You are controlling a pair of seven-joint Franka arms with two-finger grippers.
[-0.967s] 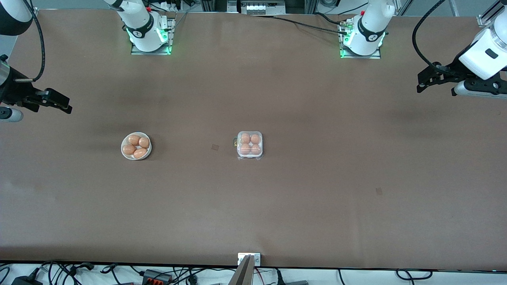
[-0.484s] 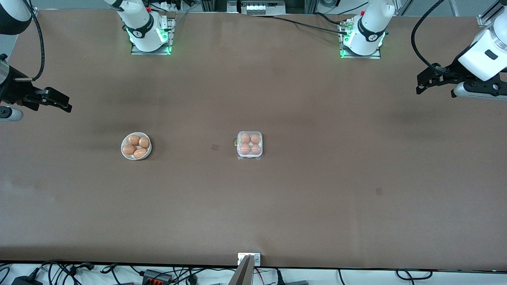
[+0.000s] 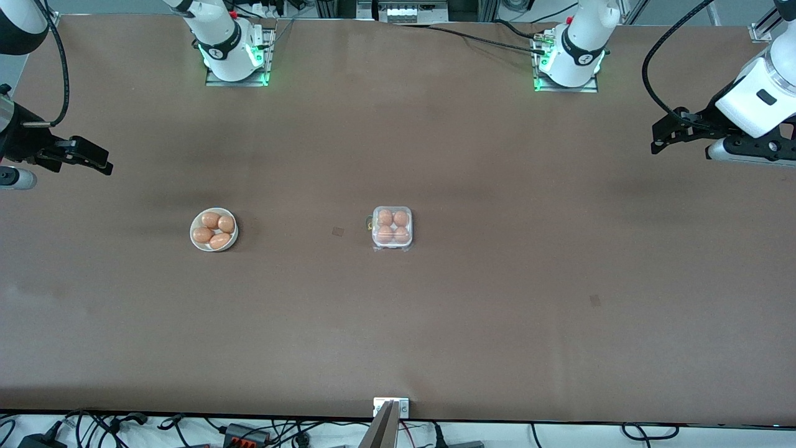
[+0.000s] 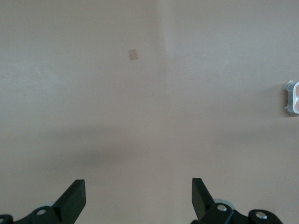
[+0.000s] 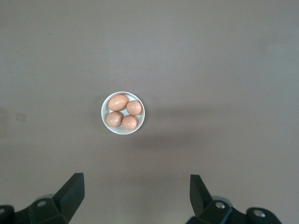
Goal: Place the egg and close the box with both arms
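The box (image 3: 392, 228) sits mid-table, its white tray holding several orange-brown eggs (image 3: 385, 218) under the clear lid, which looks lowered over them. Only one edge of the box (image 4: 292, 97) shows in the left wrist view. Several more eggs (image 3: 211, 219) lie in a round white bowl (image 3: 192, 229) toward the right arm's end. My left gripper (image 3: 659, 135) hangs open and empty in the air above bare table at its own end (image 4: 138, 191). My right gripper (image 3: 102, 160) is open and empty at its end, looking down toward the bowl (image 5: 123, 133) from well off (image 5: 136, 186).
Two small tape marks lie on the brown table, one beside the box (image 3: 337, 231) and one nearer the front camera toward the left arm's end (image 3: 595, 300). Cables and a metal bracket (image 3: 391, 406) line the table's front edge.
The left arm's hand has drifted slightly toward the table's front edge. The right gripper has barely shifted. Box, bowl and eggs have not moved.
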